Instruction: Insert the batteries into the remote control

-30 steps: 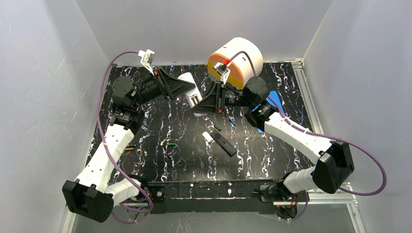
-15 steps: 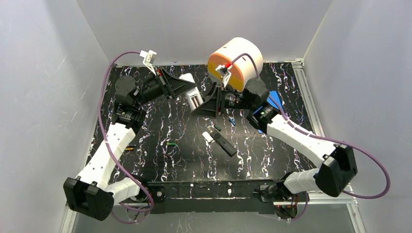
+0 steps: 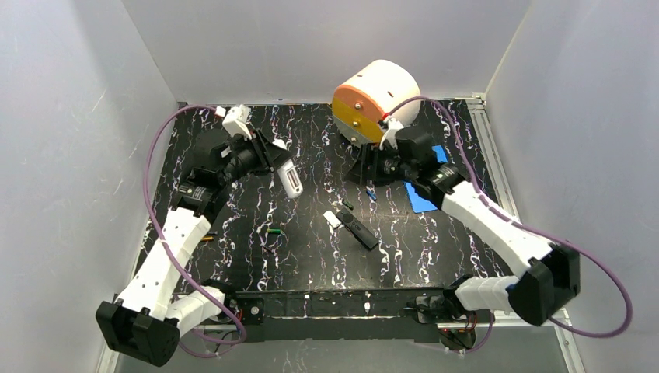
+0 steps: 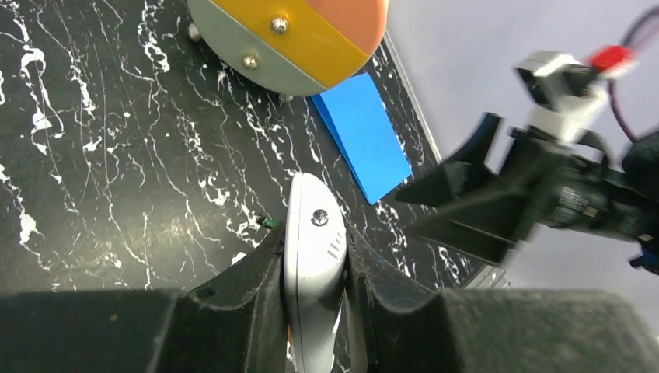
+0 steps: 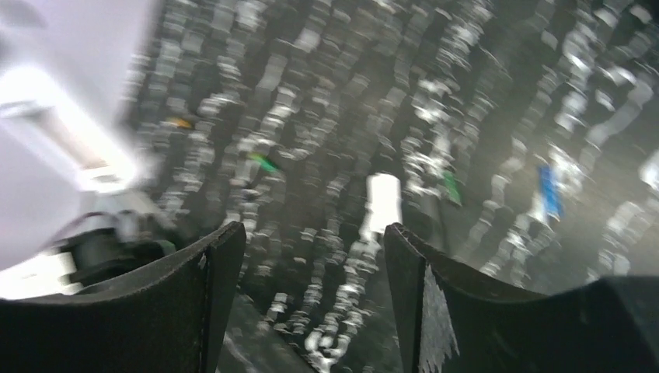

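Fingers (image 4: 241, 303) of left arm (image 3: 175, 241) tight around white remote (image 4: 313, 256), aloft.

Black tabletop (image 3: 311, 256) with white marble-like veins and slight gloss, pale remote (image 4: 313, 260) of smooth plastic, one shiny metal screw (image 4: 319, 217), matt black plastic left pincer (image 4: 312, 233), matt blue sheet (image 4: 363, 132), drum (image 4: 295, 39) with shiny metal studs.

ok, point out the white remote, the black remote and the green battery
white remote (image 4: 314, 260): left wrist view, middle of its back
black remote (image 3: 358, 229): top view, middle of its body
green battery (image 3: 273, 231): top view, its middle
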You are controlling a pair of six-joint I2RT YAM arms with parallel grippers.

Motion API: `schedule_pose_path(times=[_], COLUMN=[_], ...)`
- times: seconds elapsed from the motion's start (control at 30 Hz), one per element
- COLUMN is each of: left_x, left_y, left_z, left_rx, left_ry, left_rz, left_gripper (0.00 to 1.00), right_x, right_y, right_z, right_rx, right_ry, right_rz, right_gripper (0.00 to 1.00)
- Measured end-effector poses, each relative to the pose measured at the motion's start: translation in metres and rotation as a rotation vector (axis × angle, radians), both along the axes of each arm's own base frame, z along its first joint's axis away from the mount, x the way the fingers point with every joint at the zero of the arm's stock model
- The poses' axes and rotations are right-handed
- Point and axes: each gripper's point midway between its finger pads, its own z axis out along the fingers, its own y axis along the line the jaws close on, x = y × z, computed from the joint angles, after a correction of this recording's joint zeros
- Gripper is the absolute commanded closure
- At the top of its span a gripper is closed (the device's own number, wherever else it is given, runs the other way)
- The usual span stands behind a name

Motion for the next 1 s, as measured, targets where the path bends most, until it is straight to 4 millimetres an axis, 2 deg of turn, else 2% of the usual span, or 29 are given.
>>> schedule_pose_path(times=[0.1,0.2,0.33,0.47,0.6,0.8,1.0], left_x=[-0.009,-0.013,-0.012,-0.007,0.0,0.009,0.013], left_y=[0.003,0.002,0.001,-0.002,-0.005,-0.006,-0.006], left_z=[-0.005,-0.012,-0.02,-0.028,-0.037,-0.042,-0.038], left_rx=[0.027,0.035,0.042,0.043,0.046,0.049,0.044], left_ry=[0.001,0.01,0.032,0.057,0.084,0.084,0.063], left_rz=[-0.014,-0.033,-0.04,-0.046,-0.044,-0.037,-0.03], left_gripper=[1.0,1.0,1.0,1.0,1.0,1.0,1.0], right_x=[0.016,0.027,0.04,0.05,0.052,0.045,0.055], right_y=[-0.021,-0.046,-0.069,-0.072,-0.053,-0.018,-0.008], right_z=[-0.061,-0.116,-0.157,-0.179,-0.186,-0.192,-0.217], right_rx=[-0.228,-0.47,-0.678,-0.777,-0.768,-0.724,-0.749], right_ry=[0.066,0.115,0.102,0.087,0.063,0.008,0.029], right_rz=[-0.075,-0.115,-0.11,-0.059,0.029,0.147,0.184], right_gripper=[0.28,0.34,0.45,0.48,0.45,0.47,0.49])
